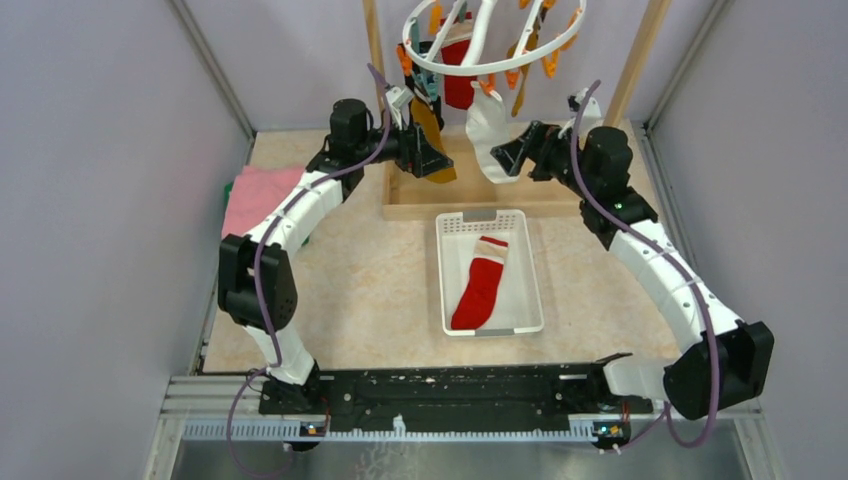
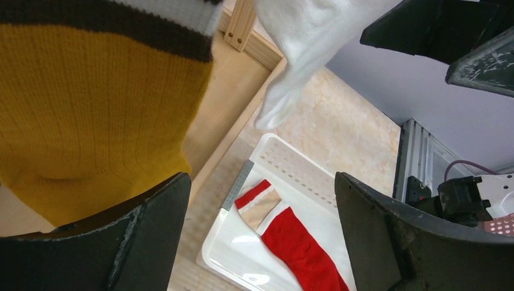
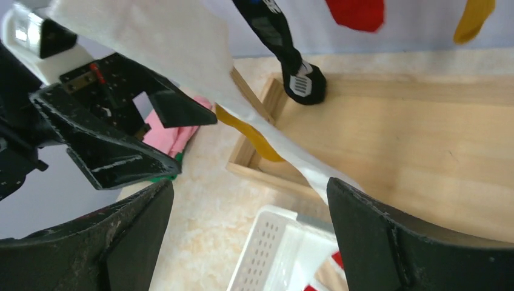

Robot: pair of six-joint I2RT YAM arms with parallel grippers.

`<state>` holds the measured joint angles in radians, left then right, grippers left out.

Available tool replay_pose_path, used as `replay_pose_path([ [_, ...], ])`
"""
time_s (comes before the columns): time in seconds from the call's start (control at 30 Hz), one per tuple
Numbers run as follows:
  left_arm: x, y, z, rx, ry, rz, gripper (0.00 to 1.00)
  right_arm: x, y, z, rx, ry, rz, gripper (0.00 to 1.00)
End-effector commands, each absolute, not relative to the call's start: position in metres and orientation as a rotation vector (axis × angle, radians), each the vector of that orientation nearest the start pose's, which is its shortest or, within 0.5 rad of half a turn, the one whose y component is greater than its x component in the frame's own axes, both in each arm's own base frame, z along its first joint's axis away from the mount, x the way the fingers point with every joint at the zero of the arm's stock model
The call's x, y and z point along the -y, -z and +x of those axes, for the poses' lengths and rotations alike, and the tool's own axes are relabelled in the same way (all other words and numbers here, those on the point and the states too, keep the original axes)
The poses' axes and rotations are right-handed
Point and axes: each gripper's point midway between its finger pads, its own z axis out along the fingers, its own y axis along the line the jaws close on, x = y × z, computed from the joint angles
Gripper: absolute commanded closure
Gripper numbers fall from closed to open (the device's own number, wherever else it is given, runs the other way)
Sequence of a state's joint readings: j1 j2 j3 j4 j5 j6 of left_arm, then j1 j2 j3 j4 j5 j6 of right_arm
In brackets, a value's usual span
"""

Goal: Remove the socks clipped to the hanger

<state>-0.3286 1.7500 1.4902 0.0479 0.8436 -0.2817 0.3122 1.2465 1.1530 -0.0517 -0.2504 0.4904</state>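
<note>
The white hanger hangs at the top with orange and teal clips. A white sock, a mustard sock and a red sock hang from it. My left gripper is open beside the mustard sock, which lies against its left finger. My right gripper is open next to the white sock, whose tip runs down to its right finger. Neither is closed on cloth. A black sock hangs behind. Another red sock lies in the basket.
The white slotted basket stands mid-table below the hanger. The wooden frame's base and uprights enclose the hanging socks. Folded pink cloth lies at the left wall. Grey walls close in on both sides.
</note>
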Motion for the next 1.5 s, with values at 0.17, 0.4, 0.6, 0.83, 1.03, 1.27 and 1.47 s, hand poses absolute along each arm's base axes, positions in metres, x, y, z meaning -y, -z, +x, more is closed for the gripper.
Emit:
replay_pose_path([
  [0.17,0.284,-0.325,0.4,-1.656,1.167,0.718,0.06,-0.232,-0.391,0.402,-1.521,-0.879,-0.37,0.1],
  [0.4,0.281,-0.33,0.395,-1.66,1.151,0.722,0.07,-0.253,-0.386,0.402,-1.53,-0.968,-0.428,0.41],
  [0.6,0.276,-0.334,0.387,-1.686,1.135,0.718,0.07,-0.279,-0.389,0.395,-1.525,-1.044,-0.447,0.71],
  [0.83,0.269,-0.344,0.372,-1.703,1.114,0.745,0.07,-0.276,-0.41,0.377,-1.503,-1.109,-0.408,0.95],
  [1.03,0.272,-0.358,0.359,-1.693,1.201,0.752,0.02,-0.276,-0.426,0.357,-1.498,-1.214,-0.416,0.94],
  [1.27,0.267,-0.376,0.357,-1.672,1.24,0.713,0.01,-0.28,-0.431,0.328,-1.485,-1.373,-0.458,0.94],
  [1.47,0.267,-0.401,0.346,-1.609,1.465,0.68,0.01,-0.283,-0.434,0.318,-1.493,-1.457,-0.481,0.95],
])
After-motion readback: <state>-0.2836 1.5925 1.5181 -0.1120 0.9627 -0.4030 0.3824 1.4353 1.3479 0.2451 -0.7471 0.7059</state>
